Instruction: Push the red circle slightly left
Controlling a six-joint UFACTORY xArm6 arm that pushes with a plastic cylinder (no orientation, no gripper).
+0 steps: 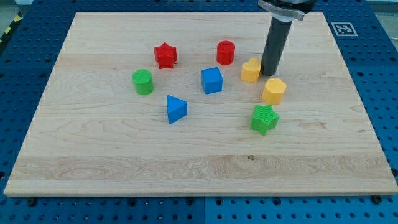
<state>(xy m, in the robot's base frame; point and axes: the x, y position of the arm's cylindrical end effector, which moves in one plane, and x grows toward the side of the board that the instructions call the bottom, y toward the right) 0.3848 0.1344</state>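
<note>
The red circle (226, 52) stands on the wooden board (124, 155) near the view's top, right of centre. My tip (270, 73) rests on the board to the right of the red circle and a little lower. It is just right of a yellow heart-like block (250, 70), very close to it or touching. The rod rises from the tip to the view's top edge.
A red star (165, 55) lies left of the red circle. A blue cube (212, 80) sits below it. A green cylinder (143, 81), a blue triangle (176, 109), a yellow hexagon (273, 91) and a green star (264, 118) lie around.
</note>
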